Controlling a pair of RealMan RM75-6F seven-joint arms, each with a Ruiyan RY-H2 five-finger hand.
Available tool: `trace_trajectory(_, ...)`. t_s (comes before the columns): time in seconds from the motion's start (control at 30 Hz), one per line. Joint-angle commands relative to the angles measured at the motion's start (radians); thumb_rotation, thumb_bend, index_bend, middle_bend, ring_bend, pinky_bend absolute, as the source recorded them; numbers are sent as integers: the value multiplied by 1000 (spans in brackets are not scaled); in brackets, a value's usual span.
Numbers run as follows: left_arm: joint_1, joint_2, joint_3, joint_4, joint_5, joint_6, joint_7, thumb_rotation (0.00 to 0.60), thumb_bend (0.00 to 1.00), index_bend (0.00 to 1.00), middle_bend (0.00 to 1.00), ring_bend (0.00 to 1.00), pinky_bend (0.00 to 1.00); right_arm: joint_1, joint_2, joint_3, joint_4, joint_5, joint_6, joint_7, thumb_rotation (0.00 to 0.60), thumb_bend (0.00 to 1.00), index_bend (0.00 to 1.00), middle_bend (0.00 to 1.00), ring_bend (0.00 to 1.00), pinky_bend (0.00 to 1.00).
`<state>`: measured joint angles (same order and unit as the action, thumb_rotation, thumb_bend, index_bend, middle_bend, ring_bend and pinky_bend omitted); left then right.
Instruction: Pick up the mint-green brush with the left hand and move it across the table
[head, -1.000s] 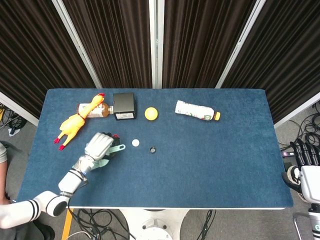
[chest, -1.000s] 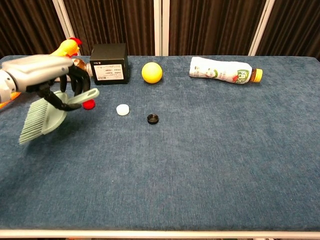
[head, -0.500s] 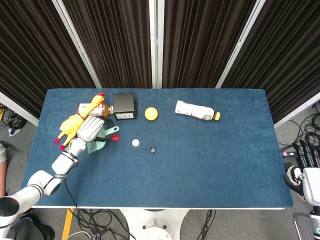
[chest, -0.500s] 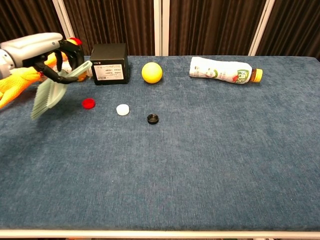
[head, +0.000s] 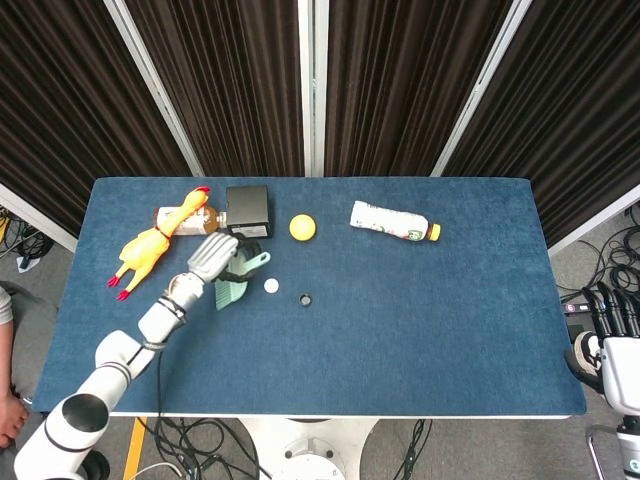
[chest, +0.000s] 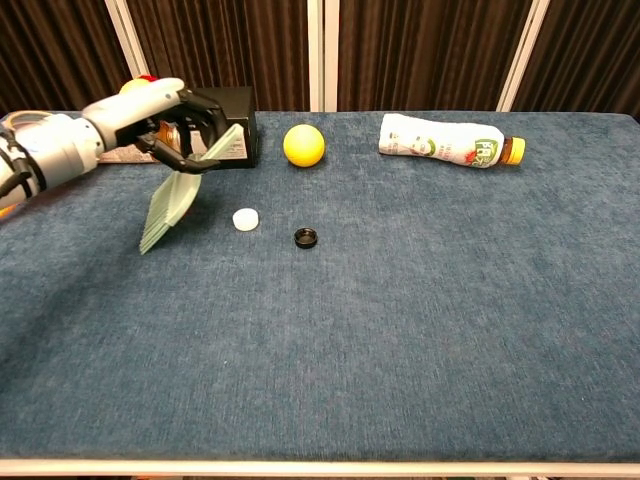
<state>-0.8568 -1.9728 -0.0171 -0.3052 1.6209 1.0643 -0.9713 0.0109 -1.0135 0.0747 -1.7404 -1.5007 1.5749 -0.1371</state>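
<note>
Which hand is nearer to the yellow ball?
Left. The left hand, holding the brush, is just left of the yellow ball; the right hand hangs off the table's far right edge.

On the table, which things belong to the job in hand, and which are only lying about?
Job: mint-green brush, held by the left hand.

Lying about: rubber chicken, black box, yellow ball, drink bottle, white cap, black cap.
</note>
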Motion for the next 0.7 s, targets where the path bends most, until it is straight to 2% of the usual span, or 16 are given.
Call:
trace_trajectory(0.03, -15, -18, 6, 17, 0, -8, -30, 600, 376, 486, 551, 426, 541, -2, 3, -1, -8, -3, 3, -9, 600, 149, 0, 8, 0, 0)
trace_trajectory(0.23, -40, -37, 15, -1, 8, 22, -87, 600, 375, 487, 551, 426, 541, -4, 3, 1, -11, 1, 4, -10, 600, 149, 0, 9, 0, 0)
trace_trajectory(0.7, -159, -80, -2, -79, 13, 42, -69, 600, 374, 487, 552, 425, 541, -16, 0, -1, 15, 1, 13, 29, 600, 150, 0, 11, 0, 0)
